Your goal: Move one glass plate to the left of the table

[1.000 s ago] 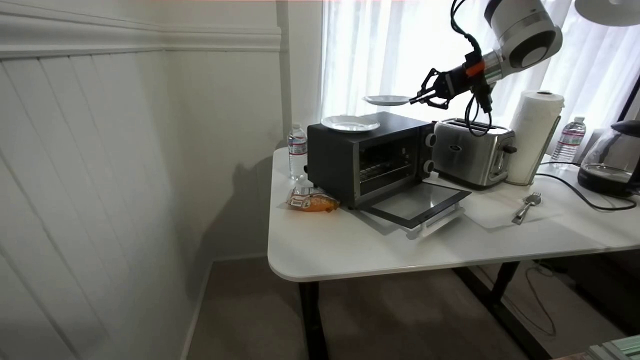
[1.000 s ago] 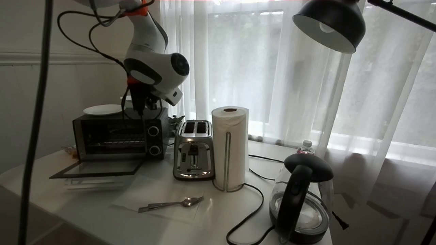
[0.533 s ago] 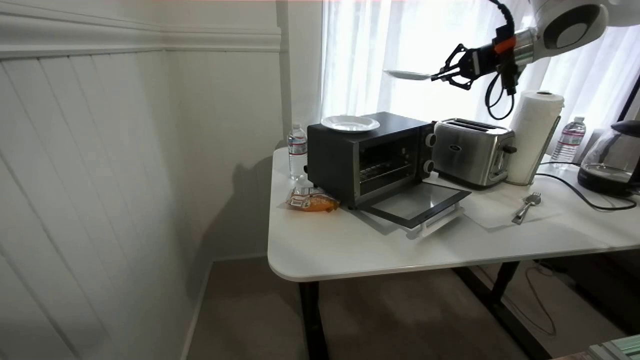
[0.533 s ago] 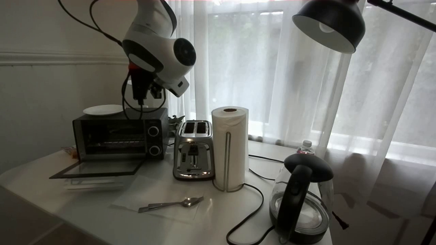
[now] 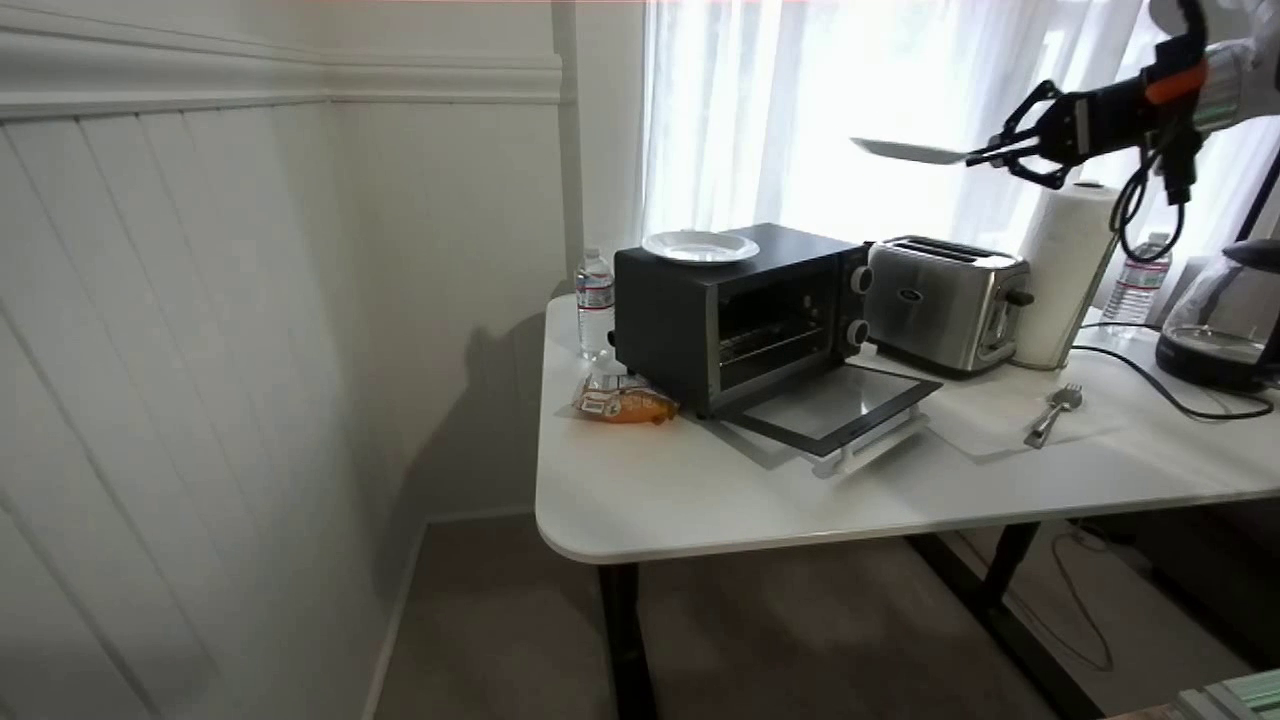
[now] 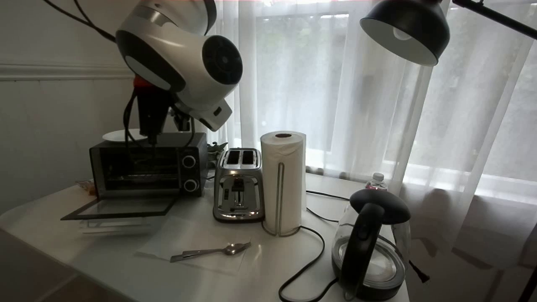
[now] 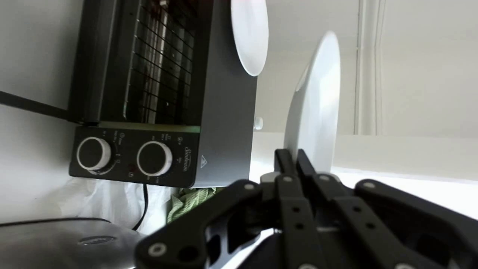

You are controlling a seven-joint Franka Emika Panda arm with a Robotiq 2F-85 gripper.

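My gripper (image 5: 972, 158) is shut on the rim of a pale glass plate (image 5: 908, 151). The held plate is in the air, slightly tilted, higher than the toaster oven and toaster. In the wrist view the plate (image 7: 317, 104) stands out between the fingertips (image 7: 294, 156). In an exterior view the arm hides most or all of it. An alike plate (image 5: 700, 248) lies on top of the black toaster oven; it also shows in an exterior view (image 6: 117, 135) and the wrist view (image 7: 252, 37). The white table (image 5: 640, 490) stands below.
The toaster oven (image 5: 665, 320) has its glass door (image 5: 835, 408) hanging open. Beside it are a toaster (image 5: 930, 310), paper towels (image 5: 1068, 275) and a kettle (image 6: 373, 251). A bottle (image 5: 595, 300) and orange snack bag (image 5: 625, 400) are at one end. Cutlery (image 5: 1052, 415) lies in front.
The gripper and held plate rose and moved rightward in an exterior view, away from the toaster oven. In an exterior view the arm came nearer the camera. The plate on the oven stayed.
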